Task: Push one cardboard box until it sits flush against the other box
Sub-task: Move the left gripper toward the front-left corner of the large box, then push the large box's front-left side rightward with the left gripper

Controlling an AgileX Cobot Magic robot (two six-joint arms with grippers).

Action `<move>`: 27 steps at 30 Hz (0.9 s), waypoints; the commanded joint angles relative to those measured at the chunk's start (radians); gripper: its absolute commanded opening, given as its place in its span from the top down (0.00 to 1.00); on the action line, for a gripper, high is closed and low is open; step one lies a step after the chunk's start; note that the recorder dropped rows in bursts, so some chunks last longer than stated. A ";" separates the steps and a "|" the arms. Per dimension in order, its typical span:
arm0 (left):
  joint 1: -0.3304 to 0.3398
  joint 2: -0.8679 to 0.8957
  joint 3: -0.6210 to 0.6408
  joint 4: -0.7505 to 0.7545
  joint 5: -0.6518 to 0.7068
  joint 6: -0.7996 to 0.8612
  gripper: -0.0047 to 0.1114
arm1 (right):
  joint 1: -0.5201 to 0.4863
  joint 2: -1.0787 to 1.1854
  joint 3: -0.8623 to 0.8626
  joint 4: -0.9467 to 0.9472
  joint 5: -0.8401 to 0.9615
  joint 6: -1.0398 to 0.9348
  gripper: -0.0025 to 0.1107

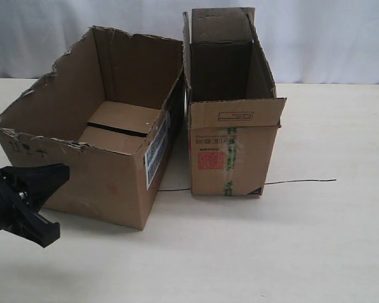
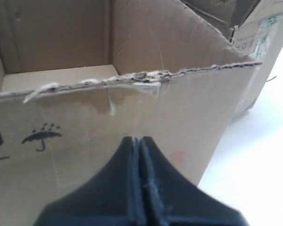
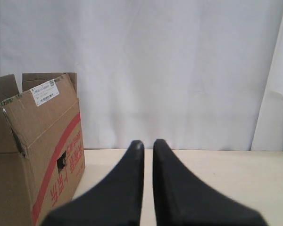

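The wide cardboard box point(image 1: 107, 170) with a ragged torn rim stands open at the left, its white barcode label facing the other box. The narrower, taller other box point(image 1: 230, 154), with red square print and green-printed tape, stands just to its right. The two nearly meet at the back, and a wedge-shaped gap opens toward the front. My left gripper point(image 1: 64, 172) is shut and empty, its tips point(image 2: 137, 139) close to the wide box's point(image 2: 85, 122) near face, below the torn rim and beside the umbrella symbol. My right gripper point(image 3: 148, 142) is out of the exterior view, nearly closed on nothing, well away from the other box's red-banded side point(image 3: 37, 155).
A thin black wire point(image 1: 300, 182) lies on the pale tabletop point(image 1: 271, 252), running from the narrow box out to the right and showing again between the boxes. A white curtain point(image 1: 328, 38) hangs behind the table.
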 commanded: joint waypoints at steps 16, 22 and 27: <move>-0.008 0.378 -0.194 -0.012 -0.188 0.013 0.96 | -0.007 -0.002 0.003 -0.001 0.003 -0.006 0.93; -0.008 0.380 -0.227 -0.014 -0.191 0.012 0.96 | -0.007 -0.002 0.003 -0.001 0.003 -0.006 0.93; -0.008 0.377 -0.239 -0.008 -0.175 0.010 0.96 | -0.007 -0.002 0.003 -0.001 0.003 -0.006 0.93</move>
